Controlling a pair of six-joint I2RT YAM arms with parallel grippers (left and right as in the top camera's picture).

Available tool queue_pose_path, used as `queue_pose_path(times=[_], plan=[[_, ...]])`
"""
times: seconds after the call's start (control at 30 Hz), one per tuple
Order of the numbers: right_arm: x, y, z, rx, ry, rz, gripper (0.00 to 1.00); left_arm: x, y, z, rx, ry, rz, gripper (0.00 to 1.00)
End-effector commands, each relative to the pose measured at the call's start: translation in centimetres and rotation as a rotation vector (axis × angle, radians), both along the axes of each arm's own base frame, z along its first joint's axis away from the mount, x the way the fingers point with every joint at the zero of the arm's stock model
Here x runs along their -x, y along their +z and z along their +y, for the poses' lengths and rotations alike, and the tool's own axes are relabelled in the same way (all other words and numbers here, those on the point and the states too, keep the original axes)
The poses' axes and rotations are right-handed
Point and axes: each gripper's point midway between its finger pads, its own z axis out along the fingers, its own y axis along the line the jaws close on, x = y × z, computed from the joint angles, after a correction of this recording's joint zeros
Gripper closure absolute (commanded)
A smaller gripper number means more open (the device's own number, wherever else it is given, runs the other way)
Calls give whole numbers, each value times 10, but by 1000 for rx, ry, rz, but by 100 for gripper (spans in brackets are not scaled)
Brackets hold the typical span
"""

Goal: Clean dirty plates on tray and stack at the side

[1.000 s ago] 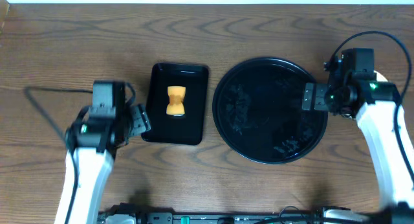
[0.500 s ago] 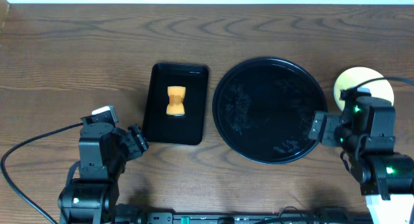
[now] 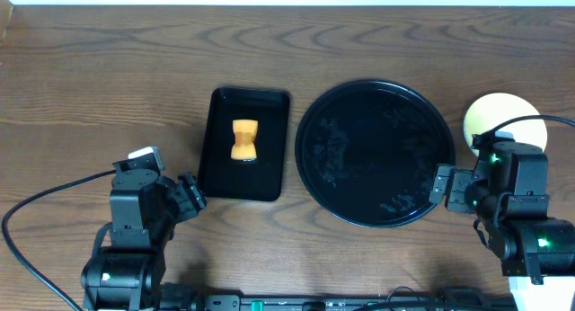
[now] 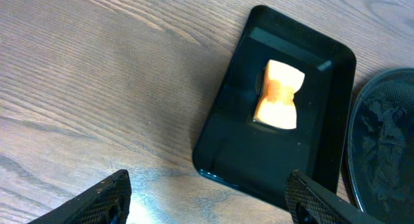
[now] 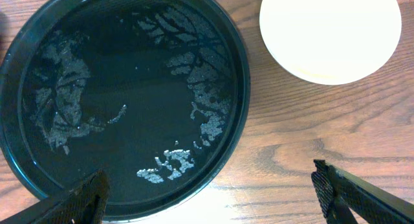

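The round black tray (image 3: pixel 375 154) lies mid-table with no plate on it, only wet streaks on its floor (image 5: pixel 129 88). A pale yellow plate (image 3: pixel 505 120) rests on the wood to the tray's right, its near edge hidden by my right arm; the right wrist view shows the plate (image 5: pixel 330 33) at upper right. My right gripper (image 3: pixel 442 186) is open over the tray's near right rim, holding nothing (image 5: pixel 213 208). My left gripper (image 3: pixel 190 195) is open and bare (image 4: pixel 210 208), just short of the rectangular tray's near left corner.
A small rectangular black tray (image 3: pixel 269 172) left of the round one holds an orange sponge (image 3: pixel 244 140). A black cable (image 3: pixel 45 203) runs from the left arm toward the table's left front.
Both arms have pulled back toward the table's front edge. The right arm's retreat uncovered the pale yellow plate. Both grippers stayed open.
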Motion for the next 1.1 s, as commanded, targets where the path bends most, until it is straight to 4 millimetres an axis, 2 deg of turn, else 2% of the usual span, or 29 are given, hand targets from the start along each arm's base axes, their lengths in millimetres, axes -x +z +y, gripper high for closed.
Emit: queue_pose_path(times=[0.0, 0.1, 0.23, 0.5, 0.63, 0.8, 1.07], plan=[[1, -2, 0, 2, -11, 3, 1, 0, -2, 3, -8, 12, 4, 23], [2, 1, -1, 1, -12, -12, 1, 0, -2, 3, -8, 12, 4, 23], [-2, 17, 0, -5, -11, -115, 1, 0, -2, 3, -8, 12, 4, 23], [0, 59, 0, 13, 19, -548, 1, 0, -2, 3, -8, 12, 4, 23], [7, 71, 0, 67, 53, -749, 1, 0, -2, 3, -8, 12, 4, 23], [9, 63, -1, 86, 56, -884, 1, 0, -2, 3, -8, 12, 4, 23], [-4, 36, -1, 91, 46, -1019, 1, 0, -2, 3, -8, 12, 4, 22]])
